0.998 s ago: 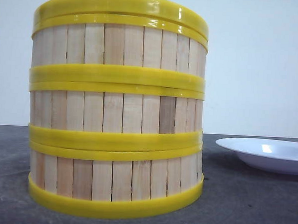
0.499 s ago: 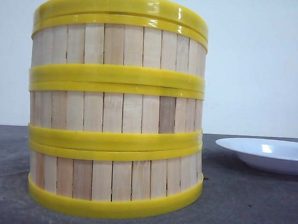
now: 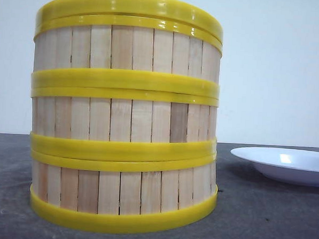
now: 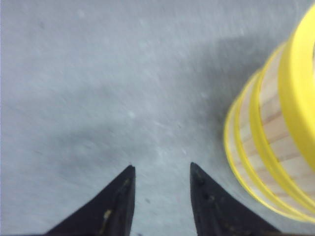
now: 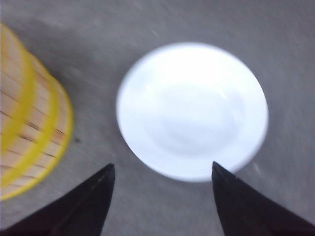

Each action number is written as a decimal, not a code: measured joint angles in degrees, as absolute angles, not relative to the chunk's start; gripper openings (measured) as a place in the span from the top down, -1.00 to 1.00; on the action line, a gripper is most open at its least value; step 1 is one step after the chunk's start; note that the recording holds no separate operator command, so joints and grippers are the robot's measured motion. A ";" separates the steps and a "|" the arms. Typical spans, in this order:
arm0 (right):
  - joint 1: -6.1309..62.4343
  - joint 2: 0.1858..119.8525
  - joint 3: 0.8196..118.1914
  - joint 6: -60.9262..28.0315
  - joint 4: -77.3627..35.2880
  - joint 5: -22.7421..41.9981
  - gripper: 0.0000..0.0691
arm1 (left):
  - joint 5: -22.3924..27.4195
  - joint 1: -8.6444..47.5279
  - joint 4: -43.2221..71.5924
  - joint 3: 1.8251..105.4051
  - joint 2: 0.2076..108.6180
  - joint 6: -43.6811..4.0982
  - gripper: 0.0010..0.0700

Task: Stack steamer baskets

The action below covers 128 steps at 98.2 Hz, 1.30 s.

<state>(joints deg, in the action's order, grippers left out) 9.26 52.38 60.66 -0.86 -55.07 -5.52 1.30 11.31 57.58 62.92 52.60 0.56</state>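
Hovering above the table (image 4: 98, 73), the left gripper (image 4: 161, 169) and right gripper (image 5: 162, 169) gaped empty; the steamer baskets (image 3: 125, 112) stood stacked upright.

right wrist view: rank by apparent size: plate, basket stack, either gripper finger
1. white plate, fully in frame.
2. Steamer baskets, cut off by the frame edge, so the true extent is unsure.
3. Fingers, both alike, cropped and nearest the camera.

Front: low, level with surface (image 3: 272, 222), close against stack (image 3: 125, 112). Wrists: looking down from above, sharing stack; right also shares plate (image 5: 192, 110) with front.
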 joint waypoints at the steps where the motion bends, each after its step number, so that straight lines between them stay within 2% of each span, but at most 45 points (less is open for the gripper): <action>1: 8.93 52.01 60.12 -0.78 -55.07 -5.50 -0.12 | 1.67 11.27 57.47 62.61 52.60 0.58 0.46; 16: 6.37 47.72 52.58 0.49 -54.65 -5.87 -0.12 | 7.33 11.03 55.27 58.78 52.86 0.54 0.46; 51: 6.37 47.11 50.17 2.09 -52.29 -5.96 -0.11 | 7.46 11.03 54.30 58.43 52.97 0.54 0.51; 56: 6.37 47.11 50.17 2.39 -51.79 -5.98 0.02 | 7.46 11.03 54.30 58.43 52.97 0.54 0.67; 60: 6.37 47.11 50.17 2.46 -51.68 -5.98 0.32 | 7.46 11.03 54.30 58.43 52.97 0.43 0.83; 65: 6.37 47.11 50.17 2.44 -51.53 -5.96 0.66 | 7.46 11.03 54.30 58.43 52.97 0.43 0.92; 72: 6.37 47.11 50.17 2.44 -50.46 -5.98 0.86 | 7.46 11.03 54.30 58.41 52.97 0.43 0.97; 86: 6.37 47.11 50.17 2.87 -49.34 -5.98 0.94 | 7.46 11.03 54.61 58.43 52.97 0.40 0.99; 128: 6.37 47.11 50.17 3.05 -49.30 -5.98 0.95 | 7.46 11.03 54.59 58.43 52.97 0.40 0.99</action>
<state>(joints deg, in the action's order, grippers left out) 6.37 47.11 50.17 3.05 -49.30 -5.98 7.46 11.03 54.59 58.43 52.97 0.40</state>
